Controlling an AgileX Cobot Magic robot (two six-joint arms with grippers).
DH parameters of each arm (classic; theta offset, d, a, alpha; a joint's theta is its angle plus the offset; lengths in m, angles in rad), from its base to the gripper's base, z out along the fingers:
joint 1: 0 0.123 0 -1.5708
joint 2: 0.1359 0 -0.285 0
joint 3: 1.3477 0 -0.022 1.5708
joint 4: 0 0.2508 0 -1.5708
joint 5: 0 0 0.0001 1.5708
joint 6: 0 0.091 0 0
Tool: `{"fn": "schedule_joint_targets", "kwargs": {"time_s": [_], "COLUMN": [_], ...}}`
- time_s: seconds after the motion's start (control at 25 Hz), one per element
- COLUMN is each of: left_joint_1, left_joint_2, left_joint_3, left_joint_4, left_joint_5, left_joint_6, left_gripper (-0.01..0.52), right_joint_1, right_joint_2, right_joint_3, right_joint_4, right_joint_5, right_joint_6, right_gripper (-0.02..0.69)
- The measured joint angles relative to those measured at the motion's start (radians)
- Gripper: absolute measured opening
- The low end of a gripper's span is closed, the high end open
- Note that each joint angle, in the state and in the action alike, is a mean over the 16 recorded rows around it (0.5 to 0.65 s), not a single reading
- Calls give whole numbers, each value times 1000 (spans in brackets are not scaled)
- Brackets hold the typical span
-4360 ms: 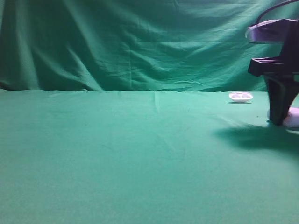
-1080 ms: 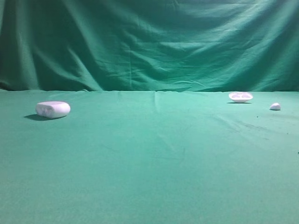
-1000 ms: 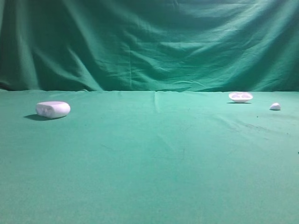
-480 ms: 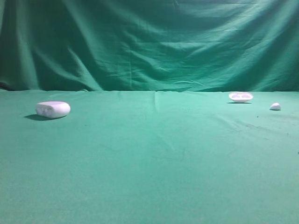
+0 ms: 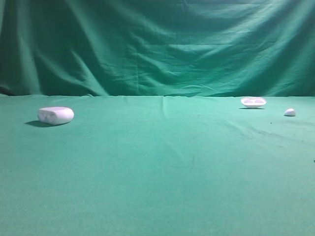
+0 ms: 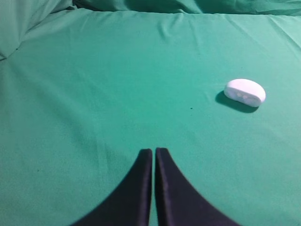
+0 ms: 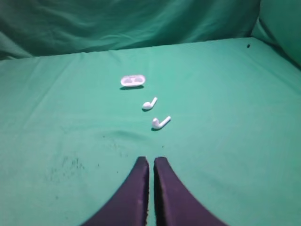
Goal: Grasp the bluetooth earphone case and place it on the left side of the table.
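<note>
— From the high view, where is it?
— The bluetooth earphone case [image 5: 55, 115] lies at nine o'clock on the table [image 5: 157, 172]; a dish [image 5: 253, 102] and a nub [image 5: 290, 112] sit at three.
— Left wrist?
— Left gripper [image 6: 154, 151] clenched, holding nothing; case [image 6: 244, 92] at two o'clock, well apart.
— Right wrist?
— Right gripper [image 7: 151, 162] clenched too; two earbuds [image 7: 161, 122] and the dish [image 7: 132, 81] toward twelve.

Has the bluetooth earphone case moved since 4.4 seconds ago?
Yes. The bluetooth earphone case now lies far left of the shallow white dish; earlier it lay right of it.
</note>
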Motion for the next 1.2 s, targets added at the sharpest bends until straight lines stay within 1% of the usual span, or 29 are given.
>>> {"fn": "schedule_joint_targets", "kwargs": {"time_s": [0.28, 1.2], "left_joint_1": [0, 0], "left_joint_2": [0, 0], "left_joint_3": [0, 0], "left_joint_4": [0, 0], "left_joint_5": [0, 0], "left_joint_6": [0, 0], "left_gripper": [0, 0], "right_joint_1": [-3, -3], "right_joint_2": [-15, -15], "right_joint_3": [44, 46], "right_joint_4": [-2, -2], "right_joint_5": [-9, -14], "right_joint_6": [0, 3], "right_gripper": [0, 0]}}
